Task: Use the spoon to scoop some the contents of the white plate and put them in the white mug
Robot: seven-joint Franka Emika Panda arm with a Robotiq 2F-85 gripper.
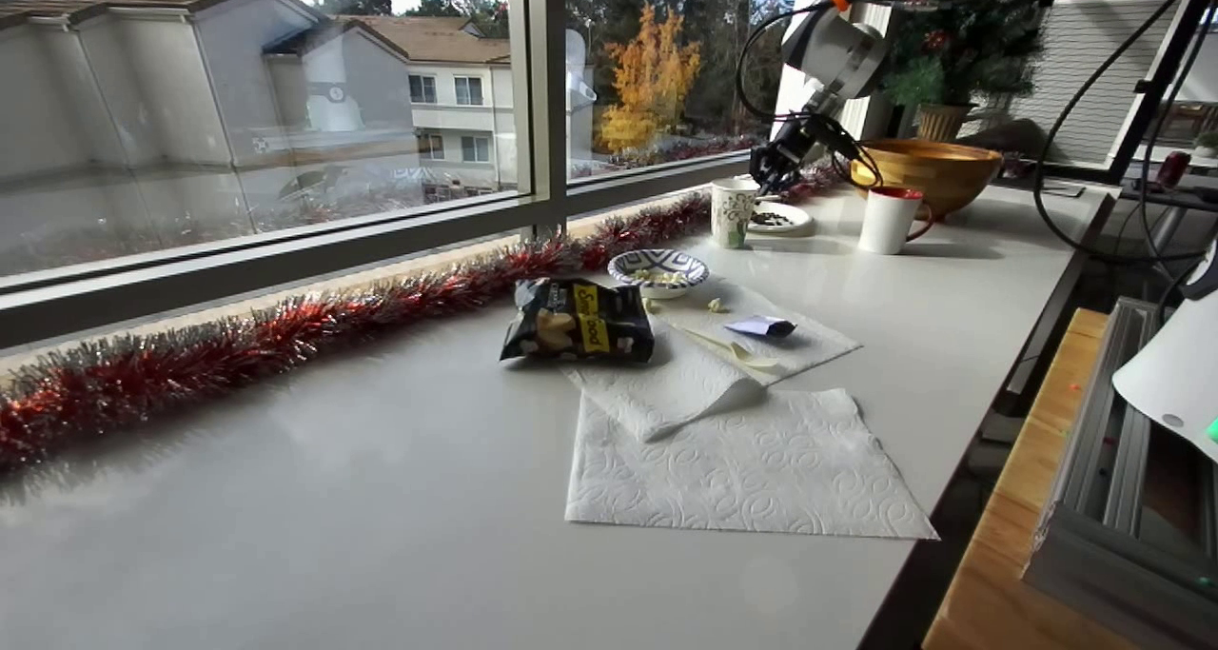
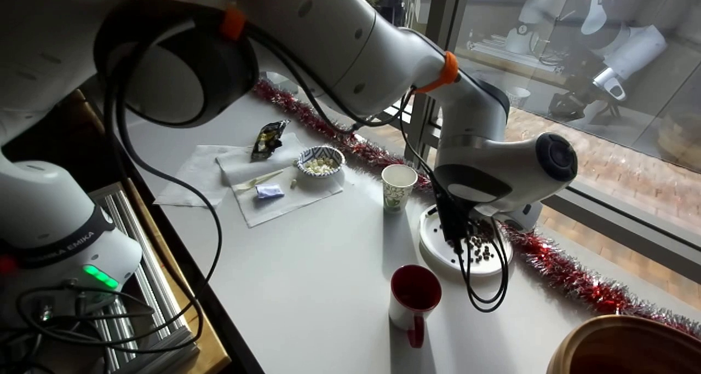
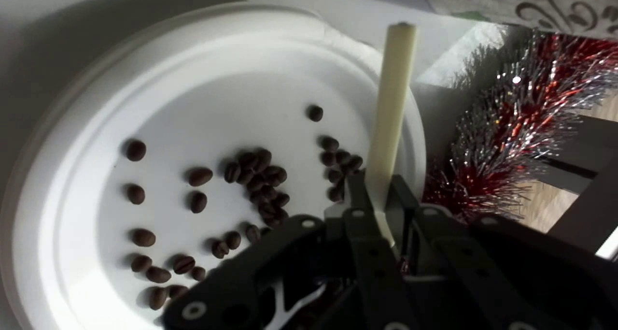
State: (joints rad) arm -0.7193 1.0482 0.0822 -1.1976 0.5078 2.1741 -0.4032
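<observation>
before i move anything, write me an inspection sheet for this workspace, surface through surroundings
Surface: white tabletop, glossy, with glare.
Job's things: white plate with scattered dark beans; white mug upright, red inside; pale spoon, head out of sight.
Clutter: paper cup beside the plate; snack bag; patterned bowl; paper towels with a pale utensil and packet; wooden bowl.
Gripper: shut on the spoon's handle, over the plate.
Cables: black, hanging in loops in front of the plate in an exterior view.
Surroundings: tinsel along the window; potted greenery behind the wooden bowl.
</observation>
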